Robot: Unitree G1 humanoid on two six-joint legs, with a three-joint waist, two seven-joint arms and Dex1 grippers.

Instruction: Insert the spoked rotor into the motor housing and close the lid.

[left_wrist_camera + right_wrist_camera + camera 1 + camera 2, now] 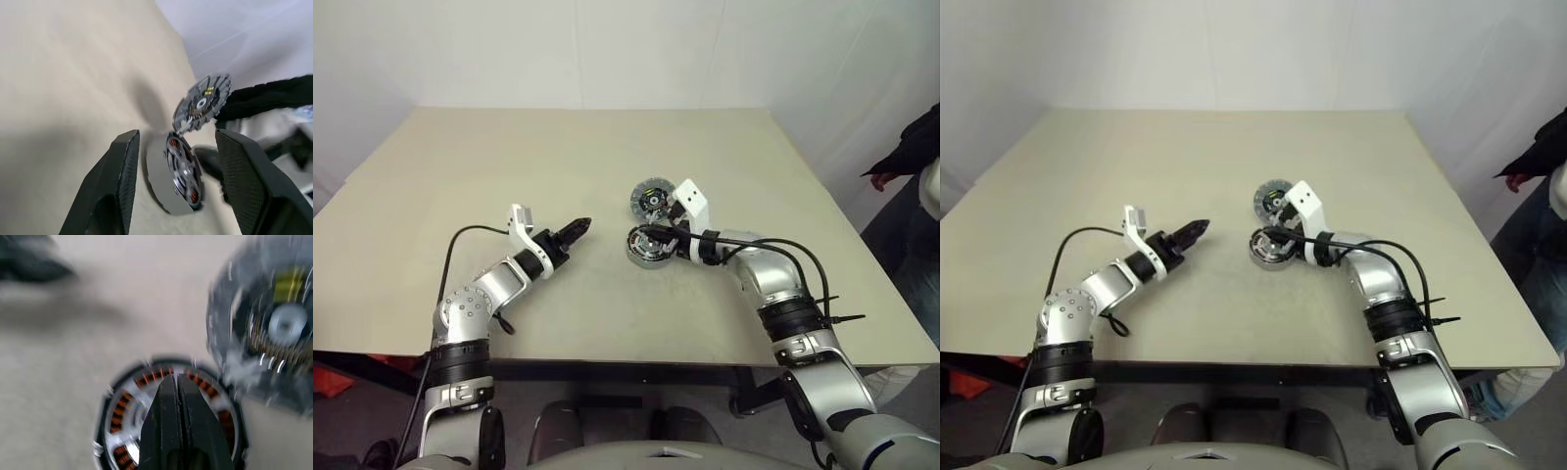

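Copper-wound motor housing [168, 423] beneath closed right claw [176, 382].

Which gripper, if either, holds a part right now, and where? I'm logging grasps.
Neither: the left gripper is open and empty; the right gripper is shut, empty, over the motor housing.

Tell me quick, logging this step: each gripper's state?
Left gripper: open, empty.
Right gripper: shut, empty, over the motor housing.

Beige table [460, 176] against plain white walls [607, 49] — evenly lit.
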